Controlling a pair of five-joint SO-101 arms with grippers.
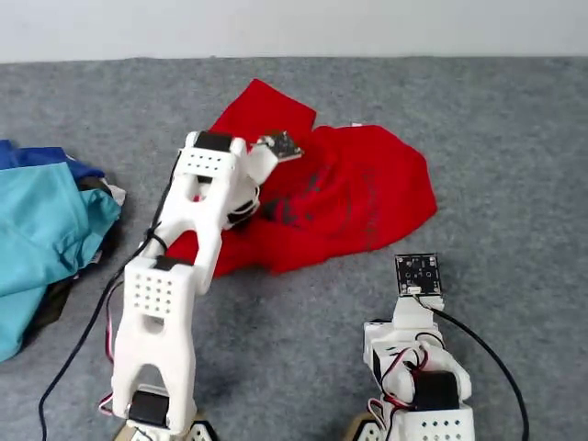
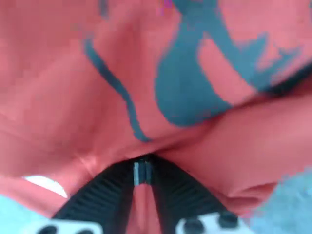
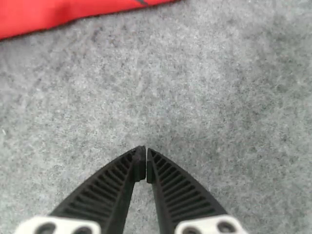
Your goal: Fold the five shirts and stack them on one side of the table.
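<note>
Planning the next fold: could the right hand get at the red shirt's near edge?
Probably yes: the right hand, shut and empty, sits over bare grey felt table cover, the crumpled red fabric shirt just ahead with nothing between.

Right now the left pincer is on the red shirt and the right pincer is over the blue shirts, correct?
No. The left pincer is on the red shirt, but the right pincer is over grey table, not the blue shirts, as the right wrist view shows.
</note>
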